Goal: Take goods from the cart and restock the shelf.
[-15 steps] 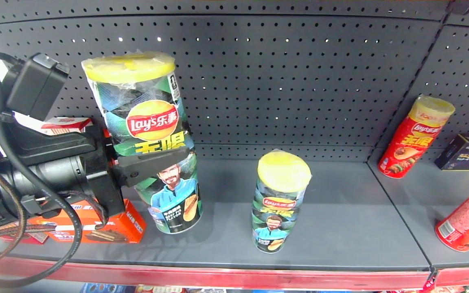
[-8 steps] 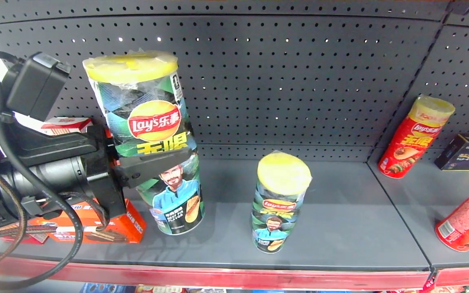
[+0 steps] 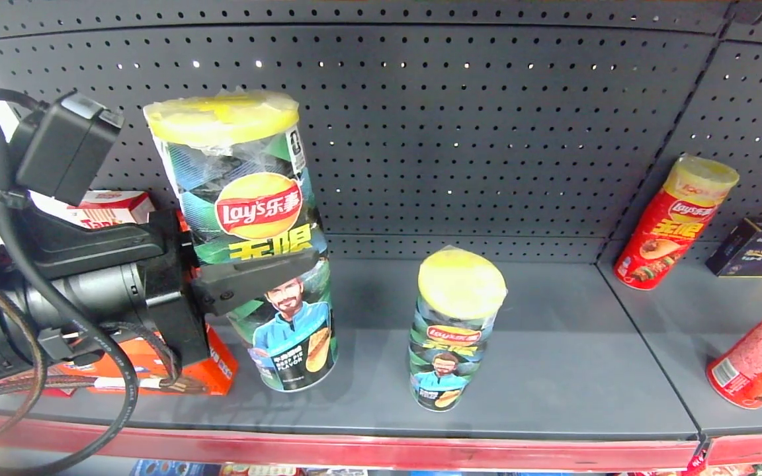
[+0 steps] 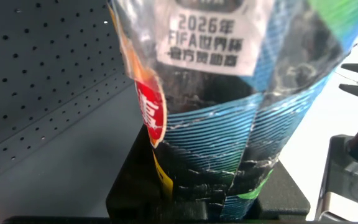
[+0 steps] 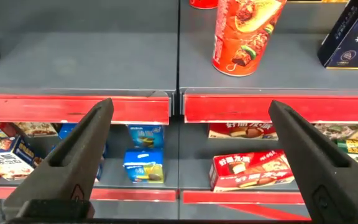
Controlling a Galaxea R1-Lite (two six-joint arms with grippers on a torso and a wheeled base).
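Left gripper [image 3: 258,272] clamped round the middle of a tall green chip can [image 3: 252,198], upright at the left end of the shelf [image 3: 566,357].

Yellow lid [image 3: 222,116] on top. Can's base is at or just above the grey board; it looks like contact, but the head view does not settle it. Orange box [image 3: 217,370] lies flat just beside the can on its left, partly behind the arm. Second green can [image 3: 454,337], same pattern, stands upright near mid-shelf, apart from the held one. Right gripper [image 5: 191,155] has its jaws spread wide with nothing between them, facing the red shelf edge [image 5: 135,107]. Red can [image 5: 244,37] stands on the board above that edge.
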